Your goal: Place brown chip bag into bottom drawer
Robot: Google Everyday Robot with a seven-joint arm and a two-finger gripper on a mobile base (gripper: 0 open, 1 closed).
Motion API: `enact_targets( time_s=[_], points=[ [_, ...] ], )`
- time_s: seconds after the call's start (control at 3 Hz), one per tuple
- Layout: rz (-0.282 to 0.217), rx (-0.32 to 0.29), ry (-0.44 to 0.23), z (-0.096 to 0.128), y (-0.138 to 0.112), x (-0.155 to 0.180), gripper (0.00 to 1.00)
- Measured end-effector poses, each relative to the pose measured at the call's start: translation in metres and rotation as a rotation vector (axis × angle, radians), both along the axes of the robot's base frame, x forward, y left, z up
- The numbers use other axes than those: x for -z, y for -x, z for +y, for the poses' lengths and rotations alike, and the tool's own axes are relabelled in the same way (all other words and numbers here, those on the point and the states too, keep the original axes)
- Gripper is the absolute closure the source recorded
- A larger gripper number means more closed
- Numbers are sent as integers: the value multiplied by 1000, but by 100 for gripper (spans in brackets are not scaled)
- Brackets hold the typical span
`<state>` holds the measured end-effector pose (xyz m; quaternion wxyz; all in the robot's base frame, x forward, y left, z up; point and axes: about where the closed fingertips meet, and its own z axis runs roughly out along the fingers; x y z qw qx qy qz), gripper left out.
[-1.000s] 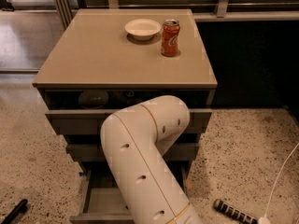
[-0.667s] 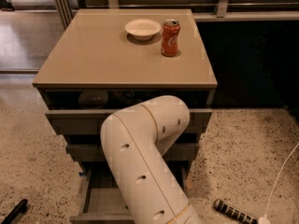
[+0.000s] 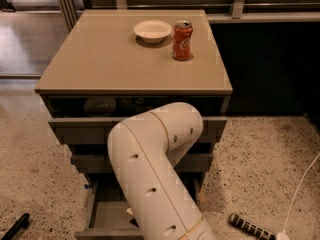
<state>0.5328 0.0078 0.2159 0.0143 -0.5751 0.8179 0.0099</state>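
Camera view: the white arm (image 3: 155, 174) bends down the front of the cabinet (image 3: 100, 64) into its pulled-out bottom drawer (image 3: 107, 215), hiding the brown chip bag and most of the gripper, which is open. Any release should come low, well inside that tray. On the cabinet's top stand 1 empty bowl (image 3: 152, 30) and 1 soda can (image 3: 182, 40).

Our white arm (image 3: 160, 169) over the open bottom drawer (image 3: 107, 218), our gripper mostly hidden behind it, soda can (image 3: 182, 40) beside bowl (image 3: 152, 30) above
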Motion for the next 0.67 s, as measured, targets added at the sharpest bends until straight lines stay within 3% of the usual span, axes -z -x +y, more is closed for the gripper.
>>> enact_targets(
  time_s=[0.67],
  points=[
    [0,0,0,0,0,0,0]
  ],
)
